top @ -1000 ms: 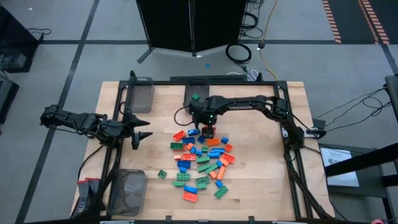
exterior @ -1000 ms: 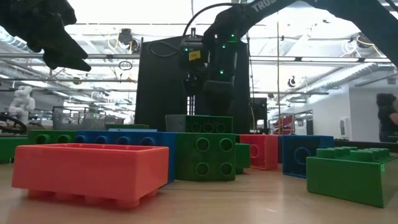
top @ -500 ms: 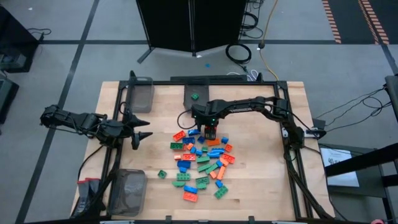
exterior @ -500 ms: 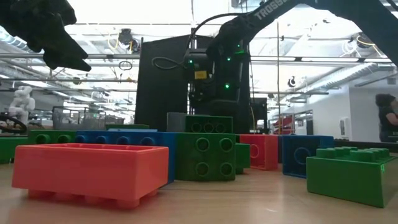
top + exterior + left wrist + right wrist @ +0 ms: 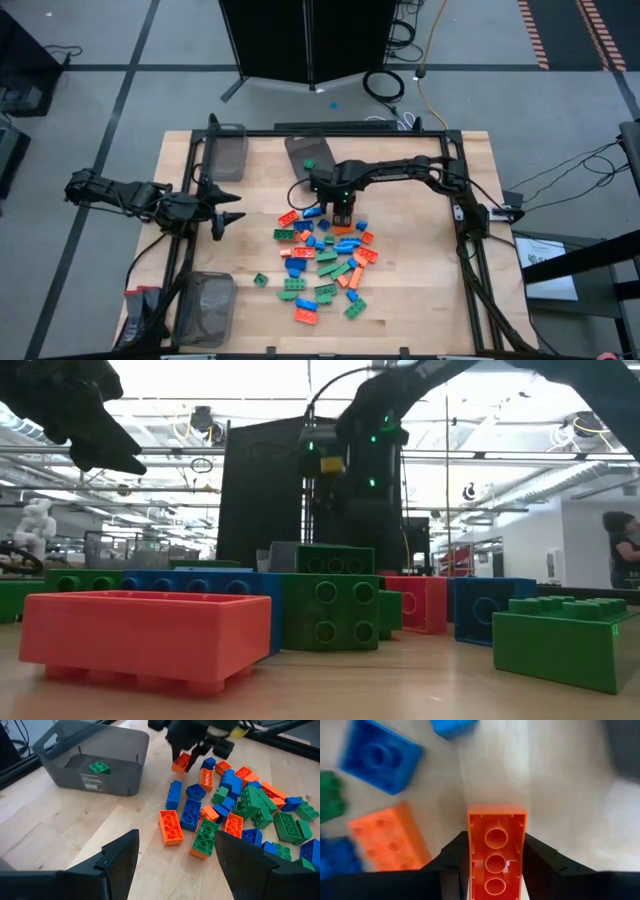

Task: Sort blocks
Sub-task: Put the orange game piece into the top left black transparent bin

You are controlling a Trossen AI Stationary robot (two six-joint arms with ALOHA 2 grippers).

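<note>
A pile of orange, green and blue blocks lies on the middle of the wooden table. My right gripper hangs over the pile's far edge, pointing down, shut on an orange block. One green block lies in the grey bin at the far edge. My left gripper waits open at the table's left side, above the wood, touching nothing; its fingers frame the pile from afar. My right gripper pinches the orange block's two long sides between its two fingers. The fingers come from above, pointing down. The block's hollow underside faces the wrist. It hangs tilted, just above the table at the pile's far edge.
Two more grey bins stand on the left side, one at the far corner and one at the near corner. Bare wood shows right of the pile. Beyond the far edge stands a black cabinet.
My right gripper has dipped onto the pile's far edge, shut on the orange block and come back up a little with it. My left arm has kept still.
</note>
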